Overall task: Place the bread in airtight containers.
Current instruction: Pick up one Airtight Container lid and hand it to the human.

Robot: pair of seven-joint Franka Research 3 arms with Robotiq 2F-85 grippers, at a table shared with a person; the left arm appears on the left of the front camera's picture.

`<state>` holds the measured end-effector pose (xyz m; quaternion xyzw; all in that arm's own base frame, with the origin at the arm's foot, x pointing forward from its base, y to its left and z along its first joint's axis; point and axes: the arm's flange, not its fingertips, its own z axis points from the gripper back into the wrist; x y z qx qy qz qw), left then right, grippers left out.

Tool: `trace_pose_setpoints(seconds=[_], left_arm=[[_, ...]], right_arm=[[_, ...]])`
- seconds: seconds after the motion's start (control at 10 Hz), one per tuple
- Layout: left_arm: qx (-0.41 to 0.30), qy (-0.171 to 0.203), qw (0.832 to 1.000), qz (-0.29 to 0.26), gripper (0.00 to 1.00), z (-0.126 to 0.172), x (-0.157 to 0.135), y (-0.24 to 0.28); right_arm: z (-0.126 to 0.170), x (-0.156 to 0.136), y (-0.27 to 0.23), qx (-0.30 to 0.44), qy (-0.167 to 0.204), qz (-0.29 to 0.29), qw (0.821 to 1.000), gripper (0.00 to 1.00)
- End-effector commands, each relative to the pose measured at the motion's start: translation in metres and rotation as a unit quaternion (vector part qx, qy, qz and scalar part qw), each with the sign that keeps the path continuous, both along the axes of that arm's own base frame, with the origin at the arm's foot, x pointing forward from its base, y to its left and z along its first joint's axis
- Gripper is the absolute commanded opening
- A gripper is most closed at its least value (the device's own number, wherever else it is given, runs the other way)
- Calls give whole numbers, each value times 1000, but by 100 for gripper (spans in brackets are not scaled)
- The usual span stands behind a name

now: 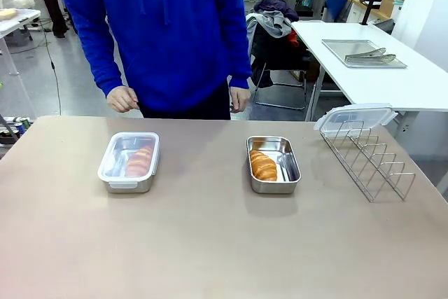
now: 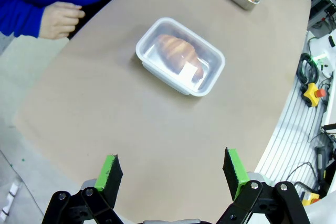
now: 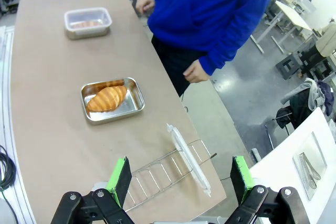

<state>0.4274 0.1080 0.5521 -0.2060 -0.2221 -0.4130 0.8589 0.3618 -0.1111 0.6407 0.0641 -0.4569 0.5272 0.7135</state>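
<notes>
The left gripper (image 2: 174, 174) hangs with fingers wide apart, well back from the lidded box (image 2: 180, 56) with a croissant (image 2: 177, 53). The right gripper (image 3: 181, 178), also spread, is high up, well back from the rack (image 3: 168, 174) and the open box (image 3: 112, 99).

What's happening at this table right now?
Nothing is being handled at this moment. One croissant sits in the lidded container. The other croissant lies in the open container, whose clear lid leans on the wire rack. The left gripper and right gripper hover open and empty. The person's hands hang free at the far edge.
</notes>
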Motion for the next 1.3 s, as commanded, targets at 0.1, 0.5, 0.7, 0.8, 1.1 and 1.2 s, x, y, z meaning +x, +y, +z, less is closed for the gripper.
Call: trace_pose_setpoints(seconds=[0.1, 0.5, 0.7, 0.8, 1.1, 1.2], left_arm=[[-7, -1, 1000, -3, 100, 2, 0, -2], [-7, -1, 1000, -3, 100, 2, 0, -2], [-7, -1, 1000, -3, 100, 2, 0, -2], [-7, -1, 1000, -3, 100, 2, 0, -2], [-7, -1, 1000, -3, 100, 2, 0, -2], [-7, -1, 1000, -3, 100, 2, 0, -2]], right_arm=[[1, 1, 0, 5, -6, 7, 1000, 100], [1, 1, 0, 5, -6, 7, 1000, 100], [1, 24, 16, -71, 18, -27, 997, 100], [-7, 48, 35, -127, 42, -18, 991, 100], [-46, 110, 90, -283, 84, 15, 955, 100], [-63, 129, 103, -319, 92, 25, 943, 100]])
